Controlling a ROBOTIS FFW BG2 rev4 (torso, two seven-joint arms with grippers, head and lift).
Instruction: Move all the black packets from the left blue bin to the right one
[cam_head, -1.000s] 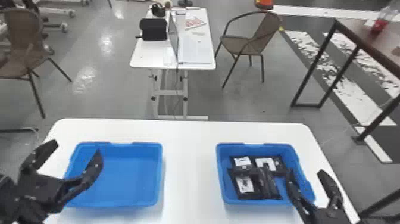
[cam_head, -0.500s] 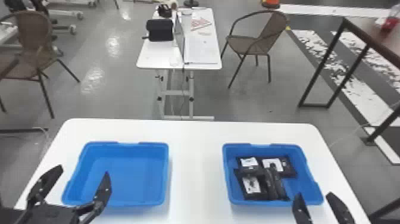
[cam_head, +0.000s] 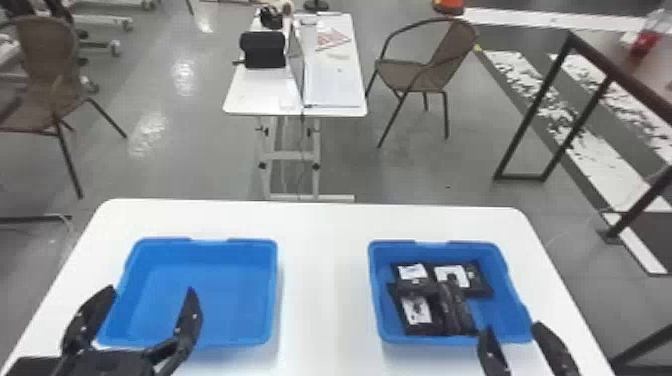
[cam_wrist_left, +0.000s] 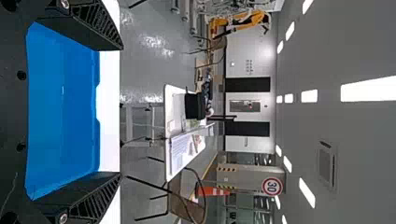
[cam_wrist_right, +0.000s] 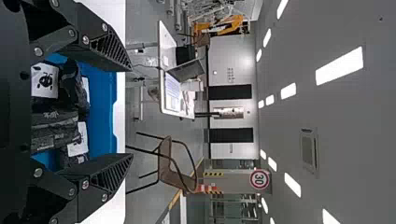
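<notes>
In the head view my left gripper (cam_head: 145, 305) stands open over the near left part of the left blue bin (cam_head: 210, 243), whose floor is bare. My right gripper (cam_head: 520, 332) is open at the near right corner of the right blue bin (cam_head: 500, 270). Several black packets (cam_head: 457, 310) with white labels lie piled in that bin. In the left wrist view, the left gripper (cam_wrist_left: 122, 112) has its fingers wide apart, with the left bin (cam_wrist_left: 63, 107) beyond. In the right wrist view, the right gripper (cam_wrist_right: 130, 112) holds nothing, and packets (cam_wrist_right: 53, 126) lie in the bin.
Both bins rest on a white table (cam_head: 325, 280), with a strip of tabletop between them. Behind it stand a smaller white table (cam_head: 332, 90) with a laptop, a brown chair (cam_head: 410, 75) and a dark-framed table (cam_head: 590, 55).
The left gripper has drawn back and turned more upright. My right gripper has pulled toward the near edge, away from the packets. The head view has shifted slightly, and the packets look unmoved.
</notes>
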